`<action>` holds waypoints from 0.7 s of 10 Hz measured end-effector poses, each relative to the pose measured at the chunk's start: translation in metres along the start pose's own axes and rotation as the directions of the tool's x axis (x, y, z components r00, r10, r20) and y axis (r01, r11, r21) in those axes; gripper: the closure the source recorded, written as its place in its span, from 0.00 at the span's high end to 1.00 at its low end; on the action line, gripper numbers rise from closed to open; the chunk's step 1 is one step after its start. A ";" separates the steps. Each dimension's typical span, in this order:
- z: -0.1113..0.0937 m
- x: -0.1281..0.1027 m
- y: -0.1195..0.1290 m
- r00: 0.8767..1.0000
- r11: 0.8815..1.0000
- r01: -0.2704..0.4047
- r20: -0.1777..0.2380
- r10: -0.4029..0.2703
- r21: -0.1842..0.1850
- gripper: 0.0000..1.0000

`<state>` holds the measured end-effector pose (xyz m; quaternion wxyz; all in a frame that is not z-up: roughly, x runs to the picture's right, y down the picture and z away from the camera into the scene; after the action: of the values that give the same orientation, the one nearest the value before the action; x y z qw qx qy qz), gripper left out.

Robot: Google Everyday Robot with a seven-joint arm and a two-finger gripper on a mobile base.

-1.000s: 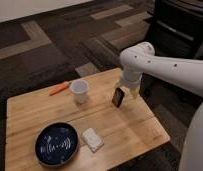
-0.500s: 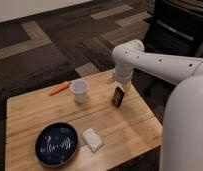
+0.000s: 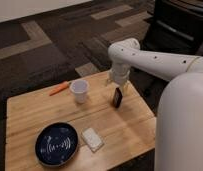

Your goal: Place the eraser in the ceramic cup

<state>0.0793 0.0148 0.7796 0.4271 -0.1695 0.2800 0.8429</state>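
The eraser [image 3: 117, 97], a small black slab, stands on end on the wooden table [image 3: 30, 115], right of centre. My gripper [image 3: 117, 86] comes down from the white arm directly over it and is part open. The ceramic cup [image 3: 80, 91], plain white and upright, stands on the table a short way to the left of the eraser, apart from it. The cup's inside looks empty.
A dark blue patterned bowl [image 3: 56, 144] sits at the front left, with a whitish block [image 3: 92, 139] beside it. An orange marker [image 3: 59, 88] lies at the table's back edge, left of the cup. A dark chair [image 3: 180, 25] stands behind the arm.
The arm's elbow has swung to the left and the robot's body fills more of the right side. The eraser has stayed almost in place; the gripper has moved a little to the left.
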 end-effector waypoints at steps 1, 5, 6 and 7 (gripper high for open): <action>0.001 0.002 0.000 1.000 1.000 0.007 -0.002 -0.007 0.007 0.65; 0.001 0.004 -0.010 0.997 0.997 0.076 0.003 -0.076 0.027 0.65; 0.002 0.003 -0.015 0.995 0.995 0.096 0.005 -0.096 0.033 0.65; 0.002 0.003 -0.019 0.992 0.991 0.128 0.001 -0.128 0.039 0.65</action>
<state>0.0933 0.0272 0.7739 0.4840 -0.1770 0.2842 0.8085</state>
